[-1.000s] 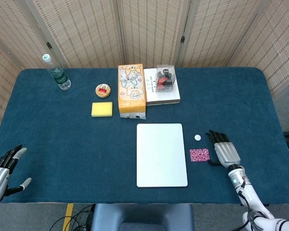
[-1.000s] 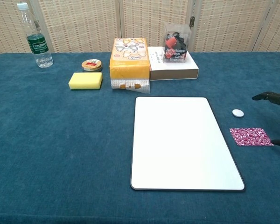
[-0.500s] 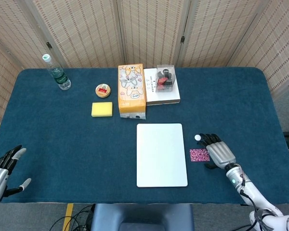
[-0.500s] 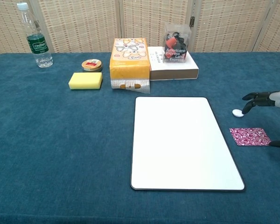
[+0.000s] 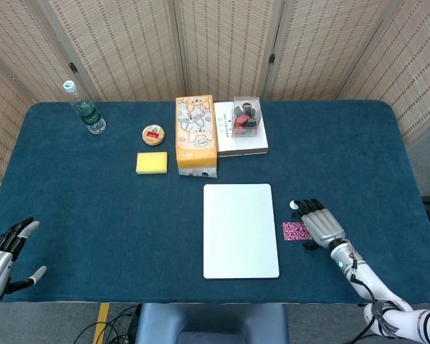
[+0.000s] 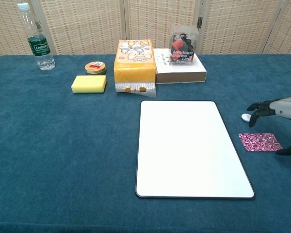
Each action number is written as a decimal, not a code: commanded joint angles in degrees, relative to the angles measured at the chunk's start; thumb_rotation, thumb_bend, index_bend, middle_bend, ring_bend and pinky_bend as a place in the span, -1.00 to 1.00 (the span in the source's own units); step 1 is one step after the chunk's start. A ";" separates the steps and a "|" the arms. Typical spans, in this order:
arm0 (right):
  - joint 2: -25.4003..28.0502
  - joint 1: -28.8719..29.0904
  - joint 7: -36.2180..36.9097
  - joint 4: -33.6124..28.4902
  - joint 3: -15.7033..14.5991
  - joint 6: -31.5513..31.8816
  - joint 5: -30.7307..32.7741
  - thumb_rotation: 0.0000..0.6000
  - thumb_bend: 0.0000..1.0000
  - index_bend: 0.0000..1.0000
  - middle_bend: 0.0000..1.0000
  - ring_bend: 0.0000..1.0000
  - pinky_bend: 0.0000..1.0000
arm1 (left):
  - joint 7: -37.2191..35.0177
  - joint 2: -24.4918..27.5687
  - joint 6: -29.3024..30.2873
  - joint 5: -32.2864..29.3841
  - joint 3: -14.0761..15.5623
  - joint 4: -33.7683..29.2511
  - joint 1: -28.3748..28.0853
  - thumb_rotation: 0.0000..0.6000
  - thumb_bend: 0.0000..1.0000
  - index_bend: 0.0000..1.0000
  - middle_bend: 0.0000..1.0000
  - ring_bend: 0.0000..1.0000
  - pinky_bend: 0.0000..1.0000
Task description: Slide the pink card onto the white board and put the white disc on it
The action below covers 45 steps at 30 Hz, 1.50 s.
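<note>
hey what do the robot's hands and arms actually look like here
Each robot hand, right and left, has a silver-grey back with black fingers; the left's tips look pale. The right wrist is white with a small green light, and a dark cable runs alongside its forearm.

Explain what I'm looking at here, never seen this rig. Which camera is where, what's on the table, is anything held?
It is a two-armed robot at a table, each arm ending in a robot hand with fingers, driven remotely by a person. One picture looks down from the robot's head, the other looks forward from its chest.

On the blue table lie a white board, a small pink card to its right, and a white disc just beyond the card. At the back stand a water bottle, a small round tin, a yellow sponge, an orange carton and a white box with a clear packet on top.

The right robot hand hovers by the card and disc, fingers spread, holding nothing. The left robot hand waits open at the table's near edge.
</note>
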 commanded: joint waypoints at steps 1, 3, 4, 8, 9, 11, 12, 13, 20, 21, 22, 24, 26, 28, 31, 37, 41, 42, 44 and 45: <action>-0.78 0.43 -0.35 0.70 -0.21 0.19 0.31 1.00 -0.73 -0.44 -0.88 -1.00 -1.00 | -0.17 0.02 0.13 -0.02 -0.02 0.06 0.06 1.00 -0.41 -1.00 -0.82 -0.78 -0.56; -1.18 0.57 -0.22 0.99 -0.24 0.44 0.43 1.00 -0.73 -0.43 -0.88 -1.00 -1.00 | -0.44 0.04 0.15 -0.05 -0.05 0.17 0.05 1.00 -0.41 -1.00 -0.82 -0.78 -0.56; -1.31 0.62 -0.14 1.10 -0.27 0.49 0.49 1.00 -0.73 -0.42 -0.88 -1.00 -1.00 | -0.52 0.06 0.13 -0.07 -0.05 0.21 0.05 1.00 -0.41 -1.00 -0.82 -0.78 -0.56; -1.66 0.82 -0.37 1.55 -0.64 0.74 0.67 1.00 -0.73 -0.40 -0.87 -1.00 -1.00 | -0.73 0.09 0.10 -0.03 -0.05 0.36 0.02 1.00 -0.41 -1.00 -0.82 -0.78 -0.56; -1.68 0.86 -0.39 1.57 -0.70 0.75 0.80 1.00 -0.73 -0.40 -0.87 -1.00 -1.00 | -0.76 0.09 0.10 -0.03 -0.05 0.38 0.01 1.00 -0.41 -1.00 -0.82 -0.78 -0.56; -1.75 0.93 -0.48 1.68 -0.90 0.76 1.07 1.00 -0.73 -0.40 -0.87 -1.00 -1.00 | -0.88 0.10 0.10 -0.02 -0.04 0.42 0.01 1.00 -0.41 -1.00 -0.82 -0.78 -0.56; -1.78 0.96 -0.58 1.80 -1.03 0.72 1.20 1.00 -0.73 -0.39 -0.87 -1.00 -1.00 | -0.89 0.09 0.11 0.00 -0.03 0.44 0.02 1.00 -0.41 -1.00 -0.82 -0.78 -0.56; -1.82 1.02 -0.61 1.89 -1.09 0.68 1.33 1.00 -0.73 -0.39 -0.87 -1.00 -1.00 | -0.88 0.08 0.12 0.02 -0.03 0.46 0.02 1.00 -0.41 -1.00 -0.82 -0.78 -0.56; -2.57 1.60 -0.71 2.87 -1.40 0.26 2.24 1.00 -0.73 -0.36 -0.86 -1.00 -1.00 | -0.76 0.07 0.19 0.02 -0.02 0.44 0.07 1.00 -0.41 -1.00 -0.82 -0.78 -0.56; -2.65 1.70 -0.74 2.97 -1.42 0.28 2.30 1.00 -0.73 -0.35 -0.86 -1.00 -1.00 | -0.77 0.06 0.18 -0.03 -0.04 0.47 0.06 1.00 -0.41 -1.00 -0.82 -0.78 -0.56; -2.71 1.75 -0.71 3.01 -1.43 0.30 2.34 1.00 -0.73 -0.34 -0.86 -1.00 -1.00 | -0.79 0.06 0.15 -0.05 -0.04 0.49 0.06 1.00 -0.41 -1.00 -0.82 -0.78 -0.56; -2.80 1.84 -0.66 3.08 -1.46 0.37 2.40 1.00 -0.73 -0.29 -0.84 -1.00 -1.00 | -0.82 0.06 0.09 -0.09 -0.06 0.54 0.03 1.00 -0.41 -1.00 -0.82 -0.78 -0.56; -2.90 1.91 -0.72 3.14 -1.54 0.58 2.37 1.00 -0.72 -0.22 -0.82 -1.00 -1.00 | -0.86 0.04 0.10 -0.08 -0.07 0.59 0.03 1.00 -0.41 -1.00 -0.82 -0.78 -0.56; -2.99 1.95 -0.94 3.19 -1.69 0.79 2.34 1.00 -0.72 -0.16 -0.80 -1.00 -1.00 | -0.86 0.01 0.19 -0.09 -0.09 0.64 0.06 1.00 -0.41 -1.00 -0.82 -0.78 -0.56; -2.94 1.96 -0.99 2.96 -1.82 1.14 2.25 1.00 -0.71 -0.12 -0.79 -1.00 -1.00 | -0.94 -0.01 0.30 -0.11 -0.10 0.66 0.13 1.00 -0.41 -1.00 -0.82 -0.78 -0.56; -1.87 1.73 -0.57 1.12 -1.67 2.71 1.42 1.00 -0.71 -0.11 -0.78 -1.00 -1.00 | -1.01 0.02 0.38 0.11 -0.01 0.64 0.15 1.00 -0.41 -1.00 -0.82 -0.78 -0.56; -0.17 1.51 0.31 -1.50 -1.13 4.12 0.55 1.00 -0.71 -0.11 -0.78 -1.00 -1.00 | -1.06 0.03 0.29 -0.05 -0.05 0.62 0.14 1.00 -0.41 -1.00 -0.82 -0.78 -0.56; 0.26 1.55 0.44 -2.16 -0.96 4.34 0.40 1.00 -0.71 -0.11 -0.78 -1.00 -1.00 | -1.03 0.03 0.27 -0.06 -0.06 0.60 0.12 1.00 -0.41 -1.00 -0.82 -0.78 -0.56; 1.21 1.68 0.56 -3.69 -0.49 4.92 0.15 1.00 -0.71 -0.11 -0.78 -1.00 -1.00 | -1.17 0.07 0.35 0.05 -0.04 0.56 0.14 1.00 -0.41 -1.00 -0.82 -0.78 -0.56; 1.59 1.77 0.58 -4.34 -0.26 5.13 0.11 1.00 -0.71 -0.11 -0.78 -1.00 -1.00 | -1.25 0.10 0.44 0.08 -0.02 0.56 0.18 1.00 -0.41 -1.00 -0.82 -0.78 -0.56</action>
